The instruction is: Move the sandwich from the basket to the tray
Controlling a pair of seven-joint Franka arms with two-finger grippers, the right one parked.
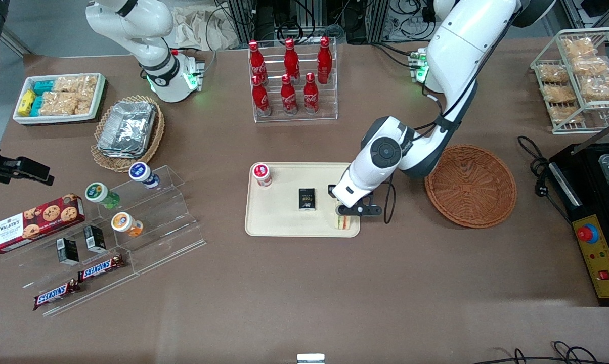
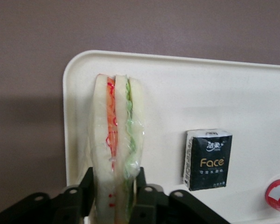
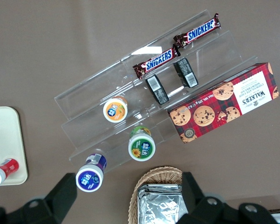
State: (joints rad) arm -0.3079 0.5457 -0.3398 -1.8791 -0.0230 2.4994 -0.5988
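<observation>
The gripper [image 1: 349,213] is pinching the sandwich [image 2: 115,140] by its wide end between both fingers, holding it edge-up over the tray [image 1: 279,222] corner nearest the basket [image 1: 470,185], its long axis pointing straight out from the jaws.

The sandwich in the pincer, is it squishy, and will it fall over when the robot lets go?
Probably squishy: the sandwich is soft pale bread with thin filling, pinched by the pincer. Its clear wrap looks smooth, so it may slip. It stands on a narrow edge above the tray, near a corner, so it will likely tip flat when released.
</observation>
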